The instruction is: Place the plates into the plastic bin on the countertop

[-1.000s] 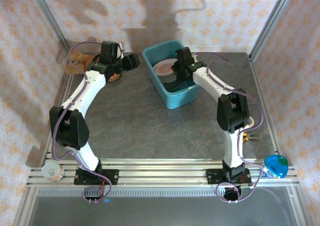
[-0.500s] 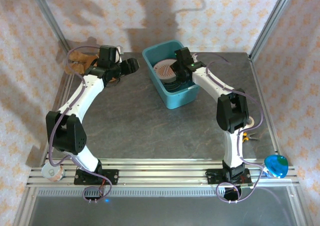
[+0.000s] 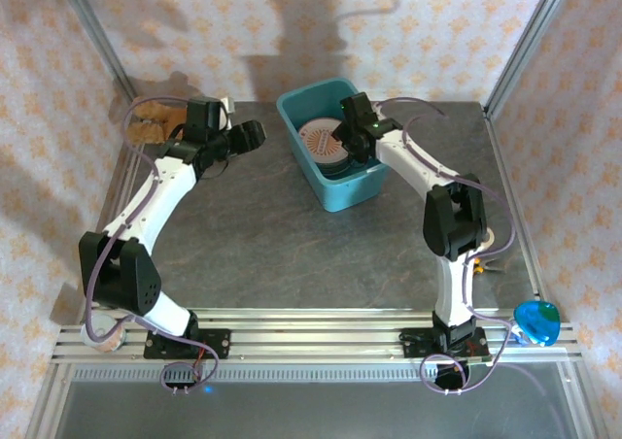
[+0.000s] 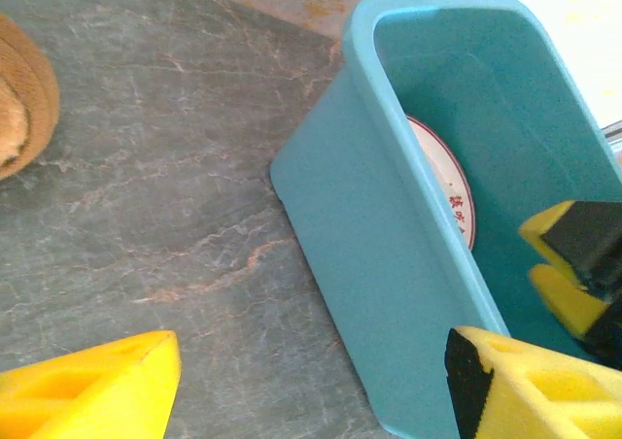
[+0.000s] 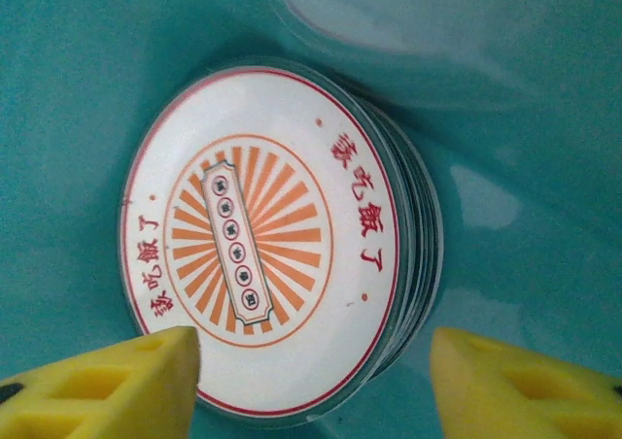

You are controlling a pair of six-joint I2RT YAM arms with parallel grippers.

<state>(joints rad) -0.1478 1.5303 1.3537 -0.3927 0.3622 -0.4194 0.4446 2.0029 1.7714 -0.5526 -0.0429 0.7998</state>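
The top plate (image 5: 258, 245) was white and round, with a thin red line near its edge, orange rays spreading from the middle, a small oblong label with a row of little circles in the centre, and red characters on two sides of the rim. It lay face up inside the plastic bin (image 3: 345, 198), on top of a stack of plates (image 3: 339, 163) whose darker edges showed under it on one side. The bin was teal-blue and rectangular with a rolled rim, and it stood on the dark grey countertop (image 3: 262, 225), toward the far side. The right gripper (image 5: 311, 390) hung over the inside of the bin, just above the top plate; its yellow fingers (image 5: 117, 386) were spread wide and nothing was between them, so it held no plate. The left gripper (image 3: 253, 132) was to the left of the bin, apart from its wall and pointing toward it, also with jaws apart and empty. Further left of the bin, at the corner, lay a brown plush toy (image 3: 153, 126). Well to the near right of the bin, by the aluminium rail, sat a small blue round object (image 3: 536, 322). The right arm reached across the near right rim of the bin and covered part of the stack in the top view
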